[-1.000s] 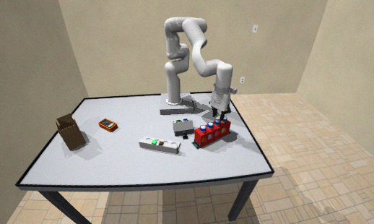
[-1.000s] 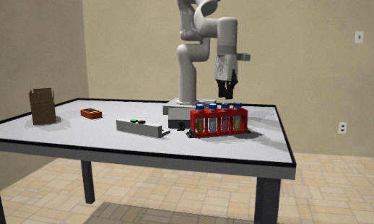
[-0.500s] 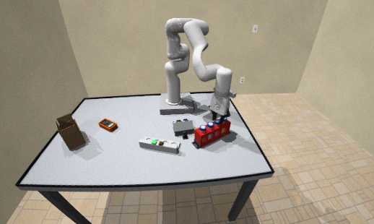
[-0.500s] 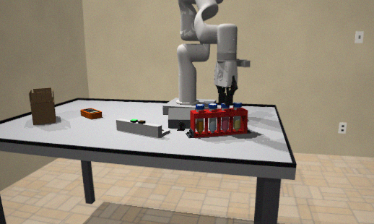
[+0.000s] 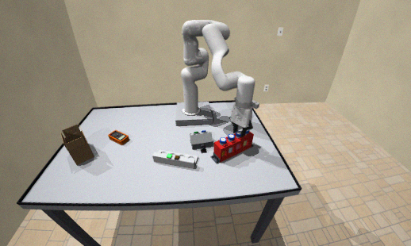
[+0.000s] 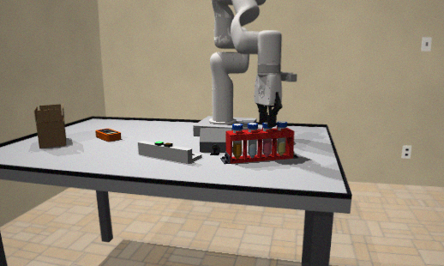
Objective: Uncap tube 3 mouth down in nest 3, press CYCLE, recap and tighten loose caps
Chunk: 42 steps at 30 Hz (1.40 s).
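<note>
On the table (image 5: pixel 106 178) stands one red rack (image 6: pixel 261 134) holding four tubes, each with a blue cap, so four caps in all. There is one grey cap tray (image 5: pixel 174 159) at about 9 o'clock from the rack, one grey key box (image 5: pixel 201 140), one orange gadget (image 5: pixel 118 136) and one brown cardboard box (image 5: pixel 77 144). One white arm (image 5: pixel 219 59) carries one hand (image 6: pixel 268 117).

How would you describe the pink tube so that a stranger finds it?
Find the red rack on the table, near the arm. It holds four blue-capped tubes in a row. The pink tube stands under the gripper and alone holds pink liquid.
</note>
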Each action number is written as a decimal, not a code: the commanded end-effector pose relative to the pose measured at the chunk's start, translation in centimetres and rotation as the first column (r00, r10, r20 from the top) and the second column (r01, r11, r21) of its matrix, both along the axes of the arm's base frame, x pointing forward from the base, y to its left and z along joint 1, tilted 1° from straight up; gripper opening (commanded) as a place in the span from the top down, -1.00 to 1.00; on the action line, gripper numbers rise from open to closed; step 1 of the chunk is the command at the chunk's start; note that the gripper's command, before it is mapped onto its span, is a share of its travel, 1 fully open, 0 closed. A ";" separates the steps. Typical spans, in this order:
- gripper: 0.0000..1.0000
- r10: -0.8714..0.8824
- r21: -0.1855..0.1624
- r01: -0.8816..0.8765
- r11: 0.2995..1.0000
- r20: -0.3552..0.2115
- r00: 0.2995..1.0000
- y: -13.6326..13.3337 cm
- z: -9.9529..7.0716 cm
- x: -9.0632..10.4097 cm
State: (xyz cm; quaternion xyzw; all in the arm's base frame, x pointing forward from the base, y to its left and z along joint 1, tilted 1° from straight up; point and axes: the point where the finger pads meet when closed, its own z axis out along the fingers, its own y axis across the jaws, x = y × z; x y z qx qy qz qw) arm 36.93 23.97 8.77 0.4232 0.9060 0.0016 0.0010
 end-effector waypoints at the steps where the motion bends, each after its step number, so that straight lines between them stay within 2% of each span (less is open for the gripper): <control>1: 0.08 0.000 0.012 0.000 1.000 -0.002 1.000 0.1 0.0 0.1; 9: 0.08 0.000 0.012 0.000 1.000 -0.002 1.000 0.1 -0.2 0.1; 10: 1.00 0.000 0.012 0.000 1.000 -0.002 1.000 0.1 -0.2 0.1; 24: 1.00 0.000 0.012 0.000 1.000 -0.002 1.000 0.1 -0.2 0.1; 33: 1.00 -0.139 0.012 0.140 0.990 -0.004 0.990 0.1 -0.2 0.1; 42: 1.00 -0.314 0.012 0.315 0.949 -0.007 0.949 0.1 -0.2 0.1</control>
